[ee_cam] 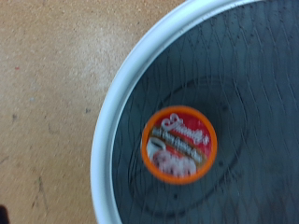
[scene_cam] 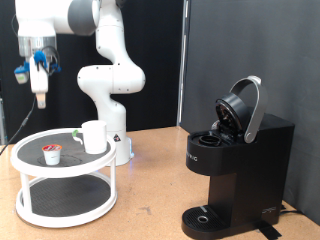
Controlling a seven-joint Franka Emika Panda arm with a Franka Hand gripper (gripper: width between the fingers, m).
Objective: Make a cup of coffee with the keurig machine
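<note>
The gripper hangs high above the edge of a round two-tier stand at the exterior view's left, touching nothing. On the stand's dark top shelf sit a small pod with a red top and the white cup, upright to the pod's right. The black keurig machine stands at the exterior view's right with its rounded lid raised. The wrist view looks straight down on the pod lying on the dark shelf inside the white rim. No fingers show in the wrist view.
The white stand has a lower shelf and legs on the tan table. The robot's white base stands just behind the cup. A dark backdrop closes the back. Bare table lies between the stand and the machine.
</note>
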